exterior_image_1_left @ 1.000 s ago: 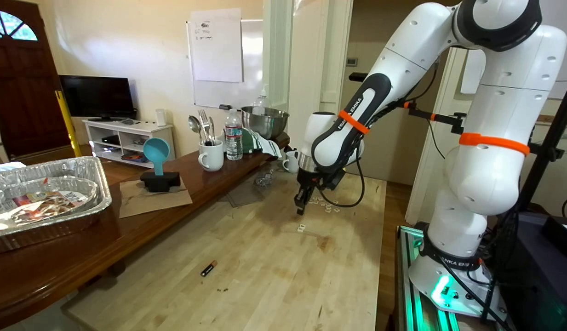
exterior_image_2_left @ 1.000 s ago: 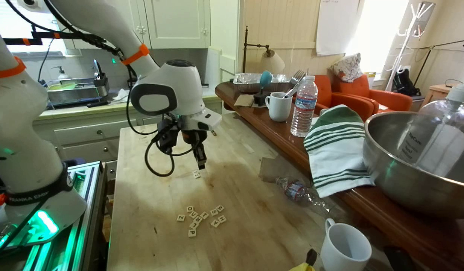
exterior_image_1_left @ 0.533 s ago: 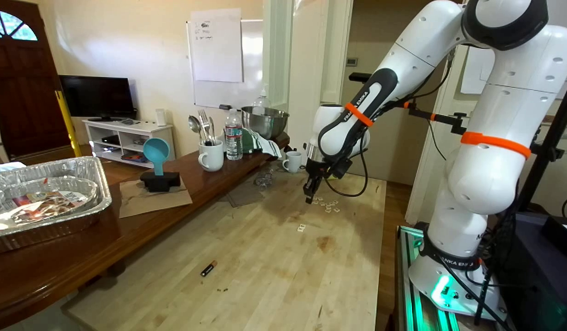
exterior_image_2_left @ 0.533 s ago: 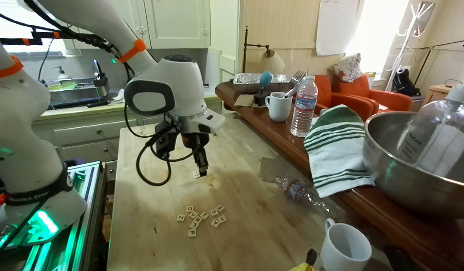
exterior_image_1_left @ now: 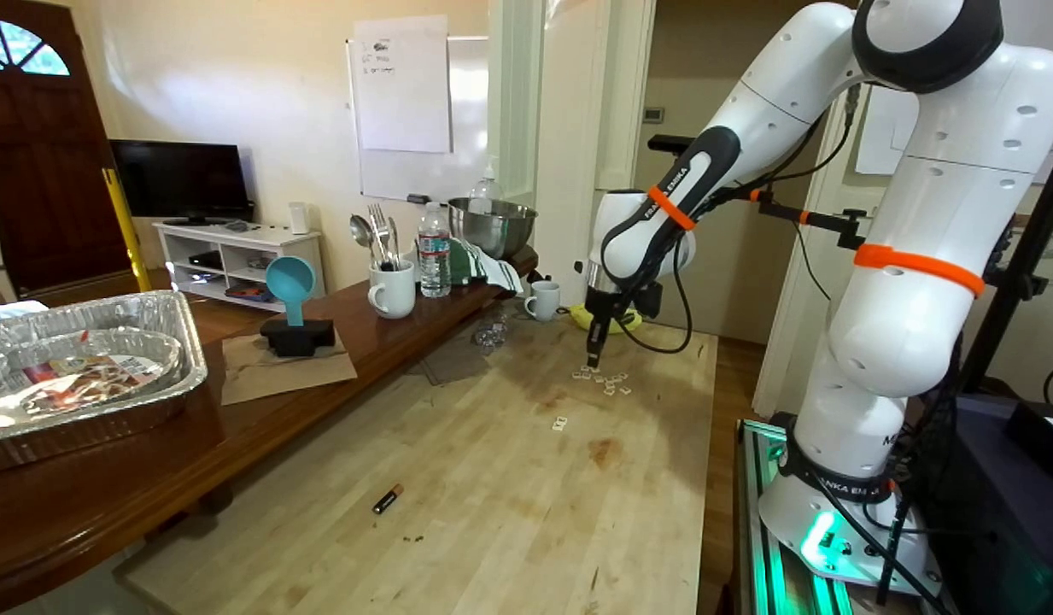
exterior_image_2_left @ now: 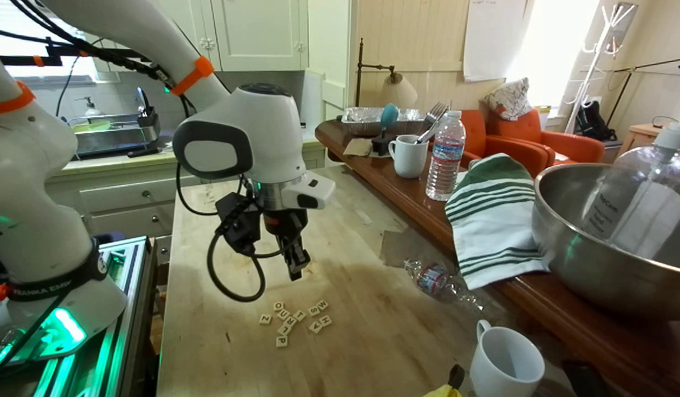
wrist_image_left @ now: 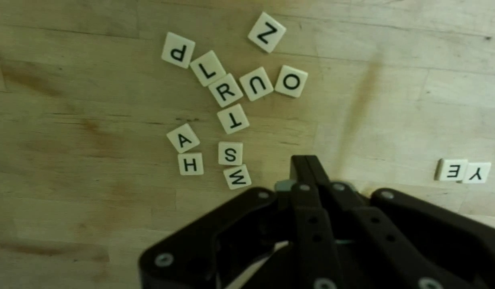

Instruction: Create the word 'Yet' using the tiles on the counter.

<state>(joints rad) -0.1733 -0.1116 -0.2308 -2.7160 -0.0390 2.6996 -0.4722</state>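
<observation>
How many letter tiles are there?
13. In the wrist view, E and Y sit side by side at the right; left of them are P, L, R, U, O, T, A, H, S, an N or Z, and an M or W. The gripper could hide more.

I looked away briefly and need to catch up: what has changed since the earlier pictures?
The hand has moved from near the Y tile and E tile toward the larger tile cluster, uncovering more of a yellow object in an exterior view. No tile was visibly taken hold of or let go. Those two tiles, the cluster and the battery stayed put.
</observation>
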